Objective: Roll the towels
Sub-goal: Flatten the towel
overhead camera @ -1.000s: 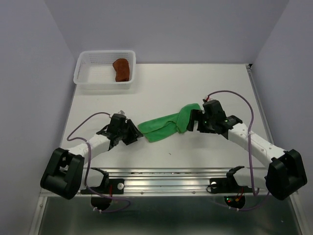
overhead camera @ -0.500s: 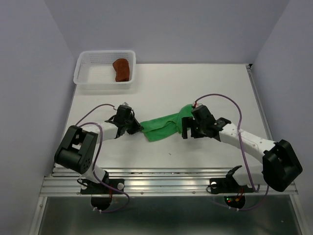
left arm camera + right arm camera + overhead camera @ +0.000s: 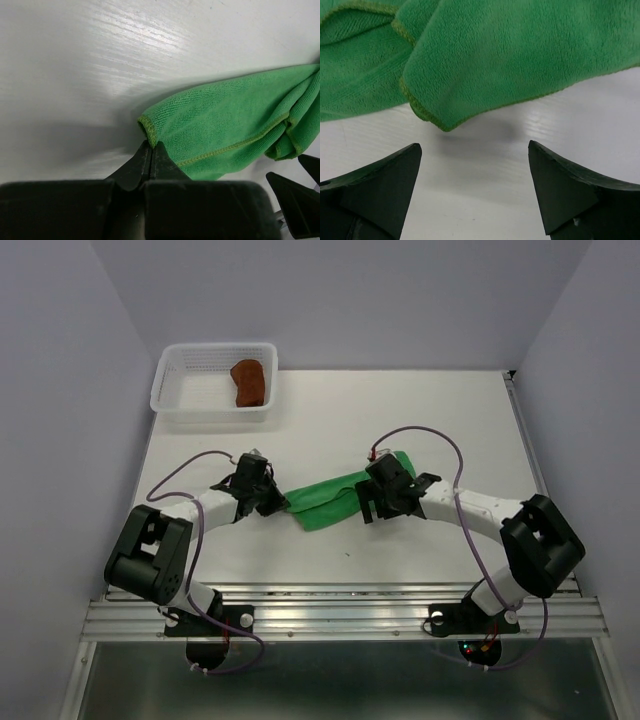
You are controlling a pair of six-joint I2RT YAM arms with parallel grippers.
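Presumably to pull it flat, the left hand [image 3: 150, 148] is pinching a corner of the green towel [image 3: 225, 120] while the right hand [image 3: 474, 147] is hovering open by its other end.

Nothing readable is showing in any view: no text, label, brand, number or sign is appearing anywhere

White mesh basket [image 3: 200, 412] sits at far-left corner of white table [image 3: 330, 425]. Ribbed aluminium rail [image 3: 340, 602] runs along table's near edge. Pale lilac walls [image 3: 340, 300] close table in on left, far & right sides.
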